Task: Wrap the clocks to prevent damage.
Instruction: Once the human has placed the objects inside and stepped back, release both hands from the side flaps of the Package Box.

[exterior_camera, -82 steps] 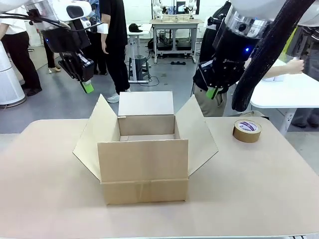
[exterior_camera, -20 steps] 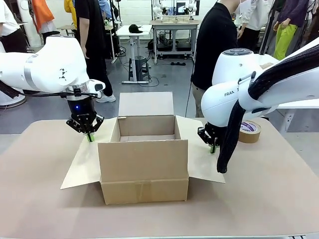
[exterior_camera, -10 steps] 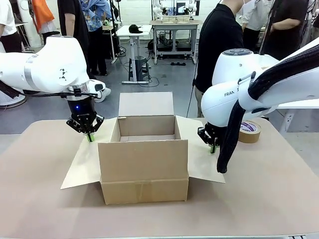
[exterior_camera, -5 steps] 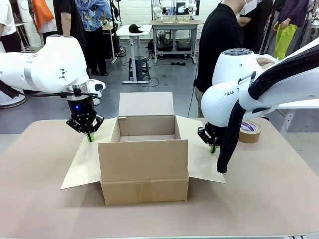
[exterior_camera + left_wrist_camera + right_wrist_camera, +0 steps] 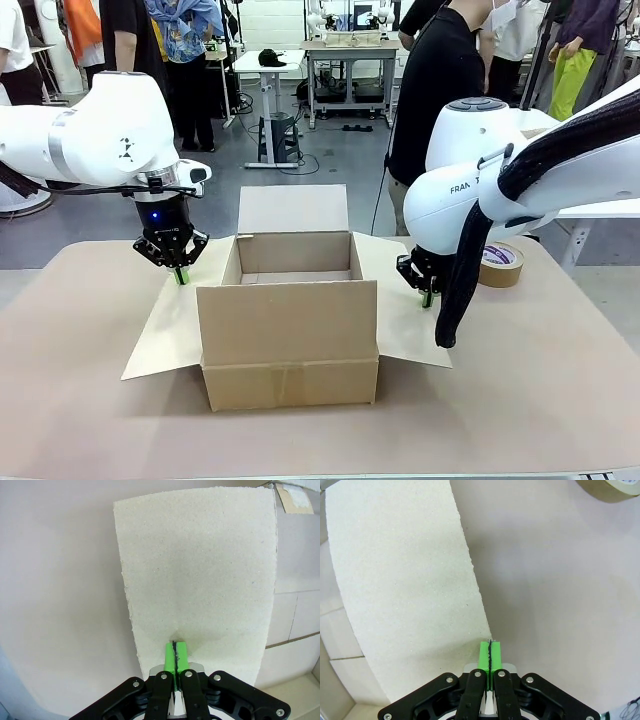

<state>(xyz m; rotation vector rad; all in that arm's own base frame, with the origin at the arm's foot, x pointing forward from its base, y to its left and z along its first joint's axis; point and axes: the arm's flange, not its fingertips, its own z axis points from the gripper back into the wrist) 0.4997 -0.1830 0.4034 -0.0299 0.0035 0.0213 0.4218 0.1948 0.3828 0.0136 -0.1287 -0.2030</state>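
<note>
Tan flat tabletop (image 5: 560,400) spans the front view. My two white arms come next in size. My left arm (image 5: 100,130) enters from the left with its wrist bent straight down beside the box. My right arm (image 5: 480,200) enters from the right, elbow high and forearm dropping down, with a black cable sleeve (image 5: 455,290) hanging along it.

The open brown cardboard box (image 5: 288,340) sits upright at the middle of the table, between my arms. I can see bare cardboard inside it. Its rear flap (image 5: 293,208) stands up. The left side flap (image 5: 165,330) is splayed outward and down toward the table, and so is the right side flap (image 5: 400,310).

A person in a black top (image 5: 435,80) stands at the far side, behind my right arm. The hands can't be made out.

A brown roll of packing tape (image 5: 500,262) lies flat on the table to the right, well apart from the box and partly behind my right arm. The right wrist view catches it at the top corner (image 5: 607,490).

My left gripper (image 5: 180,275) points down. Its green pads are pressed together with nothing between them, and the tips rest on the left flap near its far edge. In the left wrist view the pads (image 5: 175,647) meet on the pale flap surface (image 5: 200,570).

My right gripper (image 5: 427,297) also points down, jaws together and empty. Its tips (image 5: 490,647) sit right at the edge of the right flap (image 5: 400,580), which is raised above the table.
</note>
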